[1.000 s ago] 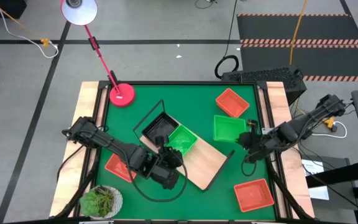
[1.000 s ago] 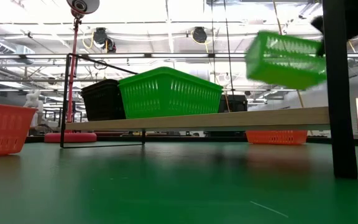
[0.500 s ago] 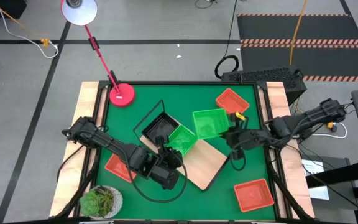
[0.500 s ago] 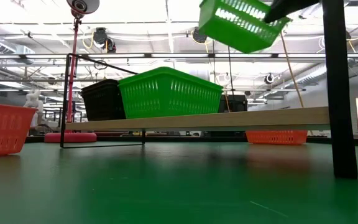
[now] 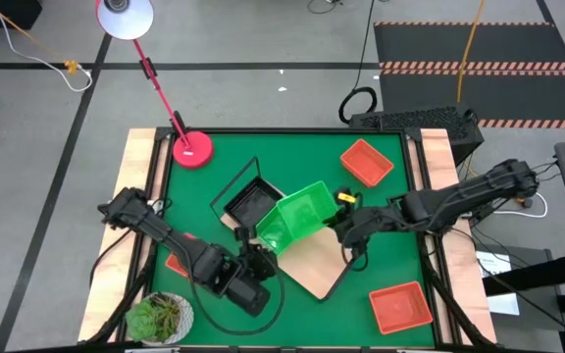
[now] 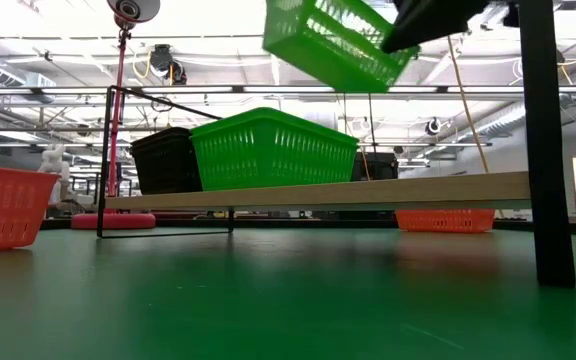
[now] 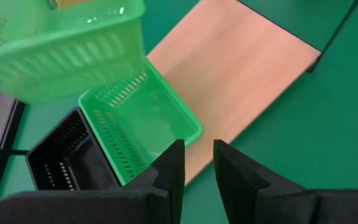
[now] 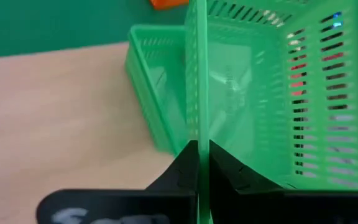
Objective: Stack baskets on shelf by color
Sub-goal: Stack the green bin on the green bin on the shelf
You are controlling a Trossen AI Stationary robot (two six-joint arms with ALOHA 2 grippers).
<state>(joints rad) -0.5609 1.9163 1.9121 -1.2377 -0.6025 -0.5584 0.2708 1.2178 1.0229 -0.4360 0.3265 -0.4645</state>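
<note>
Stacking step in hand: right hand [image 8: 198, 163] pinches the wall of a bright green plastic mesh basket [image 5: 305, 210], tilted in the air above the green basket [image 6: 273, 148] seated on the long light-wood shelf [image 5: 319, 257]. Next move, as I judge it, calls for levelling it, aligning and lowering it in. Left hand [image 7: 197, 163] waits near the shelf, fingers slightly apart, empty.

The green basket [image 8: 272, 93] pinched between the right gripper [image 8: 199, 163] fingers is thin, slightly glossy plastic with slotted mesh walls; the green basket just beyond it [image 7: 138, 127] looks the same. The black basket [image 7: 64, 158] beside that one is duller plastic. The shelf board [image 7: 235, 68] under them is smooth, pale, matt wood. The table mat [image 7: 328, 124] is flat matt green. The gripper fingers [image 7: 169, 168] are matt black.
</note>
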